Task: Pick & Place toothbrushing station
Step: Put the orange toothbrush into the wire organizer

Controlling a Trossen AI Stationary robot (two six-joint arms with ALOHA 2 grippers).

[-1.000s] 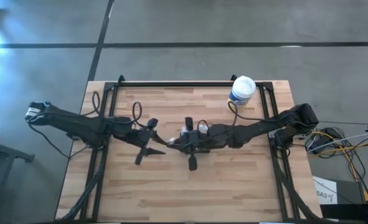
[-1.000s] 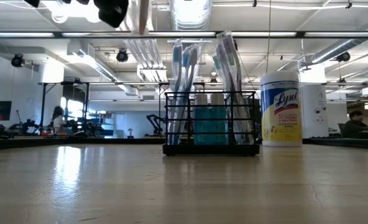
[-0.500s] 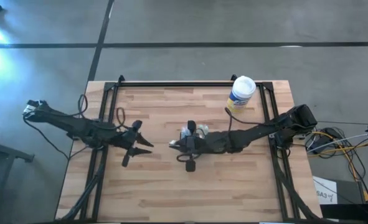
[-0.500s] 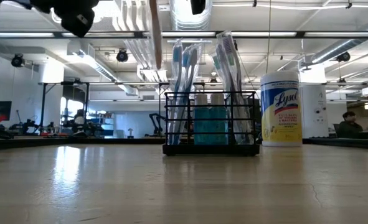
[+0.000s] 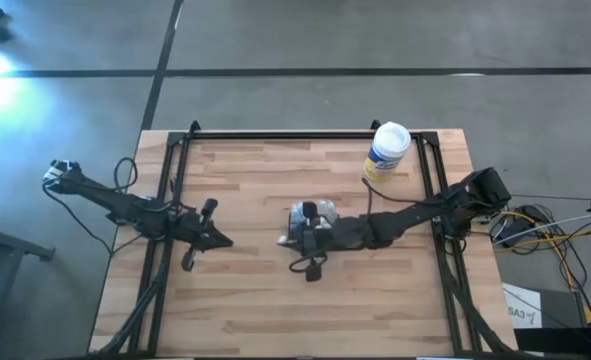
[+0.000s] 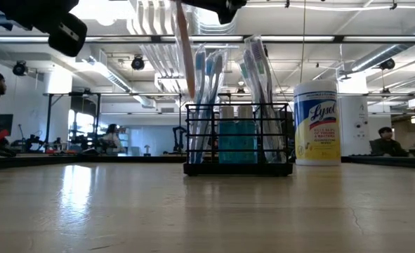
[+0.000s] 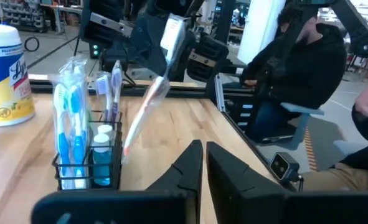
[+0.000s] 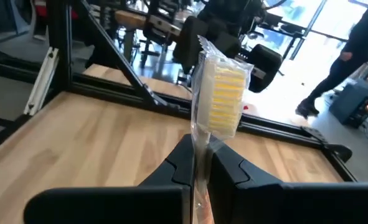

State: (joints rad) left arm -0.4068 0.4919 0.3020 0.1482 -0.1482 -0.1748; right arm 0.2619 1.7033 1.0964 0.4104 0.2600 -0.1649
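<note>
The left claw [image 5: 218,241] hangs over the left half of the tabletop [image 5: 245,310], well apart from the task's thing and nearer the left edge than the middle. In the left wrist view its two dark fingers [image 7: 187,168] stand almost together with only a thin slit between them and nothing in it, so it reads as clenched on nothing.

Near the middle of the tabletop, a little toward the right edge, stands the toothbrushing station [image 6: 238,139]. It is a black wire holder, upright, with several wrapped toothbrushes [image 6: 206,77] rising out of its top and a blue item [image 6: 236,140] inside. From above it is mostly covered by the right arm [image 5: 405,215], and only a pale patch of it shows beside the claw [image 5: 303,212].

The right claw [image 5: 287,238] is held above the station's left end. It is clenched on a wrapped toothbrush [image 8: 216,102] with yellow bristles, its fingers [image 8: 184,163] pinching the handle while the head sticks out ahead of them. In the low view that brush's pinkish handle [image 6: 185,49] slants down to the top of the station's left side; whether it touches the holder I cannot tell.

A white canister with a yellow label [image 5: 387,150] stands near the far right corner of the tabletop, just beside the station in the low view [image 6: 317,123].
</note>
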